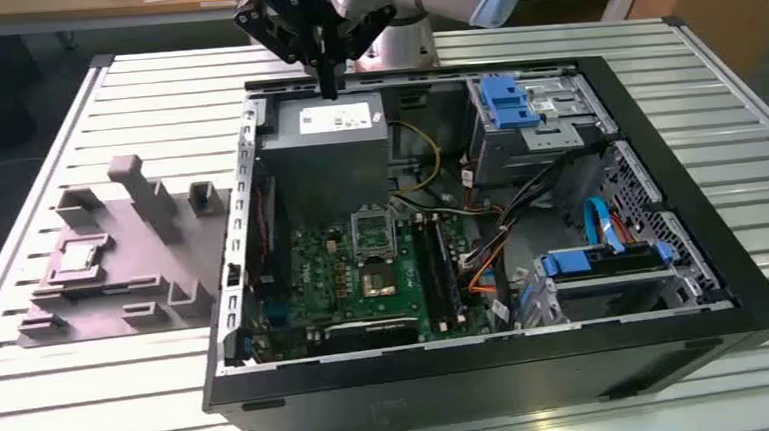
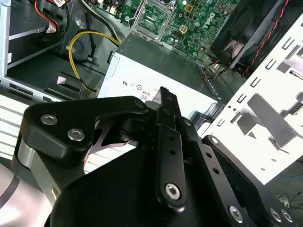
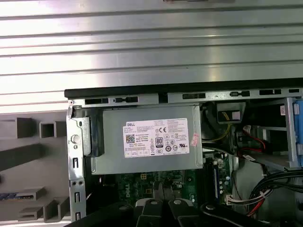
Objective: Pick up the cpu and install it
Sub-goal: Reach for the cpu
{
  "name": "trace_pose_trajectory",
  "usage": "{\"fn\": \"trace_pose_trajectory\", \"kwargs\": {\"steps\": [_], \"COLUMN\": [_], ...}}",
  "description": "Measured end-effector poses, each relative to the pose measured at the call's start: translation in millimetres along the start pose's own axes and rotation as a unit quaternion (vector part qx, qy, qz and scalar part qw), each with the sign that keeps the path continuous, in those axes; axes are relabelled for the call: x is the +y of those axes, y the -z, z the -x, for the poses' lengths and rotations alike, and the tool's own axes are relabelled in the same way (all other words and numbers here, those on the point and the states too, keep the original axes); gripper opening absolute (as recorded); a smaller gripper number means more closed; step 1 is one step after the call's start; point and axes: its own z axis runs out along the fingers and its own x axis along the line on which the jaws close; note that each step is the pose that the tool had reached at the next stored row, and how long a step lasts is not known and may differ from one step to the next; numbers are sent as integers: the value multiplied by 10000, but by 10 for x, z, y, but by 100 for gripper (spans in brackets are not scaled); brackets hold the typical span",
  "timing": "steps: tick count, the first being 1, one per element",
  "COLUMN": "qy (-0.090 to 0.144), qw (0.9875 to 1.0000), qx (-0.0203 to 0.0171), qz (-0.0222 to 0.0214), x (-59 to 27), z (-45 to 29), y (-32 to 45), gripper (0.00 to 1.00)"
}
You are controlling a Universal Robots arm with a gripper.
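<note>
Over the grey PSU (image 1: 328,164), gripper (image 1: 334,92) w/ jaws fully closed, holding nothing.

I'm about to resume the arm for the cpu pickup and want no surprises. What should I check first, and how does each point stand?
1. Gripper outside the case: ok, it hangs above the power supply.
2. Gripper ready to grasp: not ok, shut with nothing seen in it.
3. cpu located: cannot tell for sure; a pale square in the grey tray looks like it.
4. Socket open: cannot tell.
5. Yellow cable away from the gripper: ok.
</note>
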Motion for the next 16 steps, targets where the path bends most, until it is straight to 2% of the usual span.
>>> {"fn": "trace_pose_trajectory", "kwargs": {"steps": [1,2,3,16], "qy": [0,0,0,0], "qw": [10000,10000,10000,10000], "qx": [0,0,0,0], "qz": [0,0,0,0], "x": [0,-3,-10,-14], "z": [0,-39,-136,-185], "y": [0,1,4,5], "gripper": [11,11,11,11]}}
